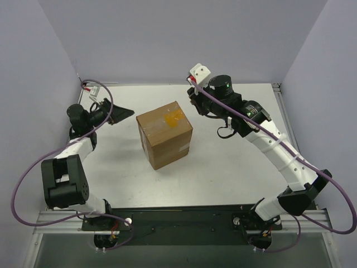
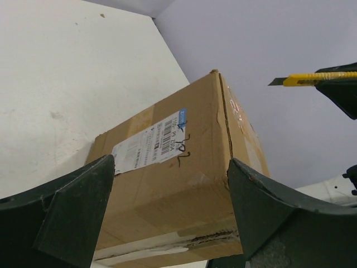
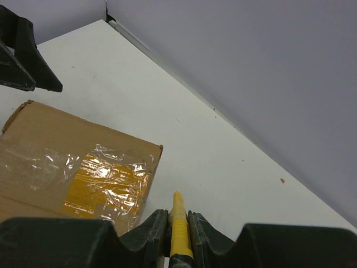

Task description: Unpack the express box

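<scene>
Steady express box (image 1: 164,134), mid-bench, with wide-open, empty left end effector (image 1: 120,114) first; then bring knife (image 2: 312,79), clamped in right end effector (image 3: 177,216), onto top tape (image 3: 106,178).

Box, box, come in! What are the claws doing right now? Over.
Left gripper open, facing box. Right gripper shut on knife, off the box. Box upright, taped shut. Nothing blocking.

1 express box (image 1: 164,134), 1 yellow utility knife (image 3: 178,226), 1 white label (image 2: 148,146), 2 grippers, namely left gripper (image 1: 124,114) and right gripper (image 1: 195,100), 1 desk (image 1: 234,162)
</scene>
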Motion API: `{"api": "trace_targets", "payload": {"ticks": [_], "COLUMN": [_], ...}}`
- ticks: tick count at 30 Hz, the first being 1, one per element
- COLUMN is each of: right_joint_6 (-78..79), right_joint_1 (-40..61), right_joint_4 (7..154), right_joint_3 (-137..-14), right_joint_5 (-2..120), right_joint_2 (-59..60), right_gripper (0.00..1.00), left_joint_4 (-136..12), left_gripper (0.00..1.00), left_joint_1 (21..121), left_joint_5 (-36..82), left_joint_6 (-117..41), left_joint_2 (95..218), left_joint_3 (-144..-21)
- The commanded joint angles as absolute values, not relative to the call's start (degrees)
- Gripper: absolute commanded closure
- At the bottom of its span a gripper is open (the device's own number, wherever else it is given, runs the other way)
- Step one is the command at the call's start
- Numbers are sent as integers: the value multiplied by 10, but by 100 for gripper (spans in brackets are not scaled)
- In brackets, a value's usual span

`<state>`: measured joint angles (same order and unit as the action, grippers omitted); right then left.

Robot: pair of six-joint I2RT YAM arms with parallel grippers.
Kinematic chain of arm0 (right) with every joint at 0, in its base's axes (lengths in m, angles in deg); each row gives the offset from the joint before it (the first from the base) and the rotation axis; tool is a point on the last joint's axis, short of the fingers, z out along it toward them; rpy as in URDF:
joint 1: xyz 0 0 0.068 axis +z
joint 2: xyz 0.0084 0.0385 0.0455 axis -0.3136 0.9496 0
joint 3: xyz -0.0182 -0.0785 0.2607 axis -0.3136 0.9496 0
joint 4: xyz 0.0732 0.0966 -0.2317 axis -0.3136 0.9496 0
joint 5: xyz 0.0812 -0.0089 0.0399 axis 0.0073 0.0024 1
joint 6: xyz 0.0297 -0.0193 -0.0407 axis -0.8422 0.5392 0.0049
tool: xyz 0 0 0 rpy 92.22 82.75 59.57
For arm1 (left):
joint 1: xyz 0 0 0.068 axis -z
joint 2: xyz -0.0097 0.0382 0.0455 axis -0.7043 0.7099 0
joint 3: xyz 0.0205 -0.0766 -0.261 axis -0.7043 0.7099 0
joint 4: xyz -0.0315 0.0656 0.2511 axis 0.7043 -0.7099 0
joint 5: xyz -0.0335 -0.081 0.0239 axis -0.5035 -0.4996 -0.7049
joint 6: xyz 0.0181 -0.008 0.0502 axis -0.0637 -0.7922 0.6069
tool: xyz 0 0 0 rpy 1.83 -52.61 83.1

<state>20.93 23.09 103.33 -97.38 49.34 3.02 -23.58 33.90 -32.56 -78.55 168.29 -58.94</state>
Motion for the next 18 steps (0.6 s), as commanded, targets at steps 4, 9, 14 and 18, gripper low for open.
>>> {"api": "trace_targets", "payload": {"ticks": [4,9,14,18], "right_joint_6": [197,188,191,193], "right_joint_1": [244,248,249,250], "right_joint_4": [1036,1036,1037,1036], "right_joint_3": [-985,-985,-978,-964], "right_joint_5": [484,474,474,475], "right_joint_2": [17,16,3,-14], "right_gripper": [100,100,100,100], "left_joint_4": [-96,-145,-328,-480], "left_gripper": [8,9,9,9], "left_joint_1": [405,416,385,381], "left_joint_5": [-336,-347,-369,-405], "left_joint_6": [-819,-798,-695,-585], "left_joint_2": [1634,1587,1521,1467], "left_joint_3": [-560,-534,-523,-535]}}
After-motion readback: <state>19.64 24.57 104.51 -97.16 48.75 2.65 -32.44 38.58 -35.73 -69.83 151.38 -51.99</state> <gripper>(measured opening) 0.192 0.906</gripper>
